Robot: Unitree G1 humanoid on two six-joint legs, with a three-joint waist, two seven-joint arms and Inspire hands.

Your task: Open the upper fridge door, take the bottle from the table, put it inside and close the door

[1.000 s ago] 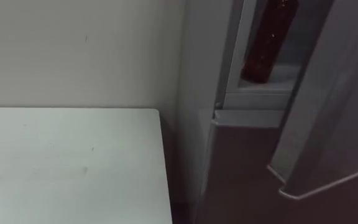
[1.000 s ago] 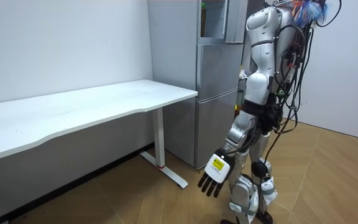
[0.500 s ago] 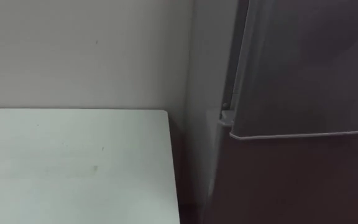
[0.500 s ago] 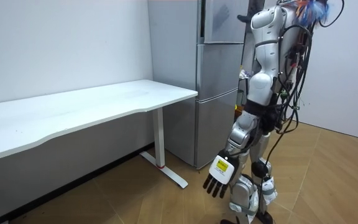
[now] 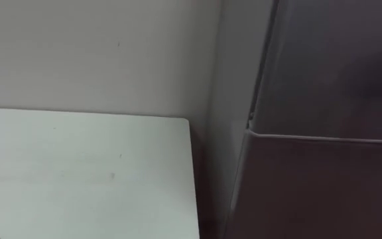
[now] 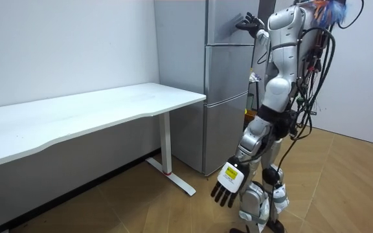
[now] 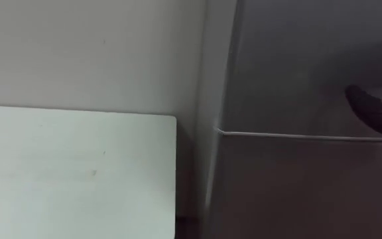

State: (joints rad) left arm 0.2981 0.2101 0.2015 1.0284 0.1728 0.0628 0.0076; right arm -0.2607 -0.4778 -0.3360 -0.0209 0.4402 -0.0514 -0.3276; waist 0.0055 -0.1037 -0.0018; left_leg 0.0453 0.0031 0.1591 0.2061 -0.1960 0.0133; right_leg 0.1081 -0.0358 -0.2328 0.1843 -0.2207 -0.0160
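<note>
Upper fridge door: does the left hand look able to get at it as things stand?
Probably not: the left hand hangs open low at the robot's side, far below the upper fridge door; the right hand is at it.

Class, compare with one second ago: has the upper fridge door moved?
Yes. The upper fridge door has swung shut, now flush above the lower door, with the right hand against it.
</note>
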